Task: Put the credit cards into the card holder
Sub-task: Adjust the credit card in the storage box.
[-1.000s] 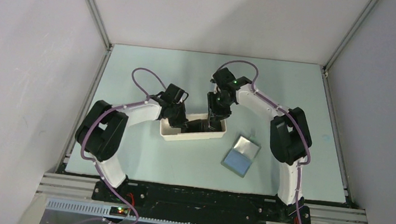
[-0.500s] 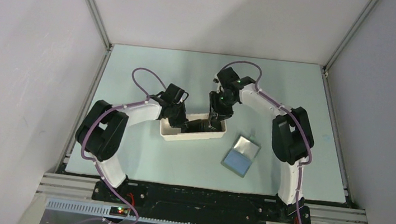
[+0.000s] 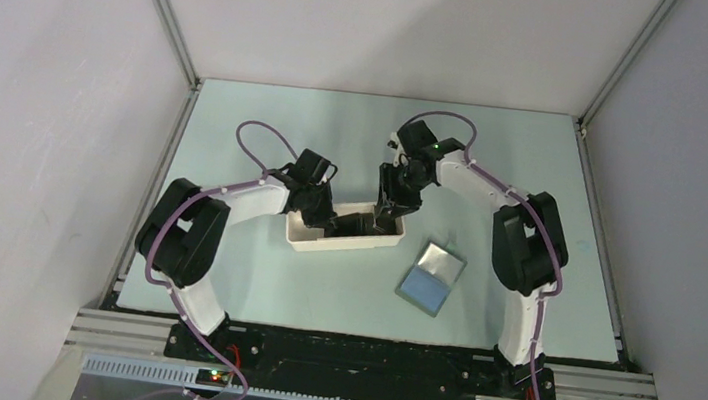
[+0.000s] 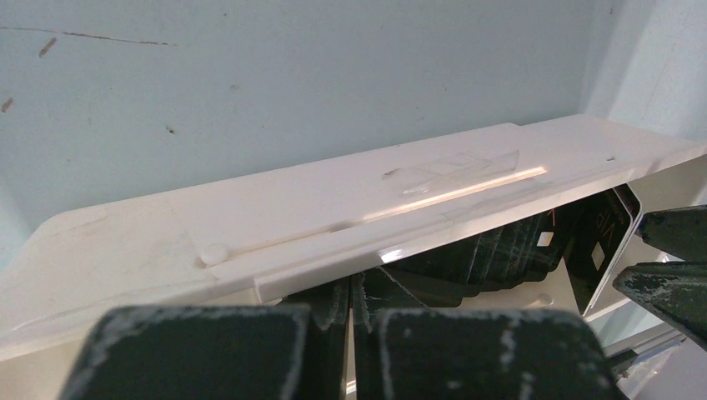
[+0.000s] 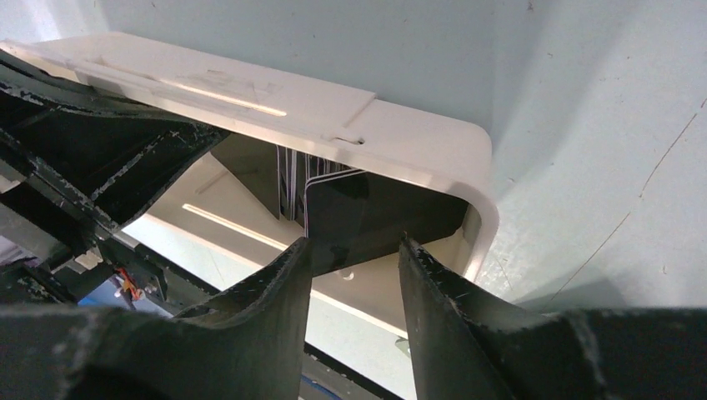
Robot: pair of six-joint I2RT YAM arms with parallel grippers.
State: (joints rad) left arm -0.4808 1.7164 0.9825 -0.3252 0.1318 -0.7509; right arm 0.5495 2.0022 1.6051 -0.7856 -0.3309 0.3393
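Dark cards stand on edge in the white tray. The right fingers are apart, with the nearest card showing between them. The left fingers are pressed together in the tray's left part. The holder lies open on the worktop, just right of the tray.

Tray sits near the middle of the table, long axis running roughly 9 to 3 o'clock. Credit cards stand on edge inside it, bunched toward the 3 o'clock end. Left gripper comes into the tray from 10 o'clock, right gripper from 1 o'clock, with the cards just ahead of its fingertips. Card holder lies flat on the table at 4 o'clock from the tray, near it but apart, closer to the arm bases.
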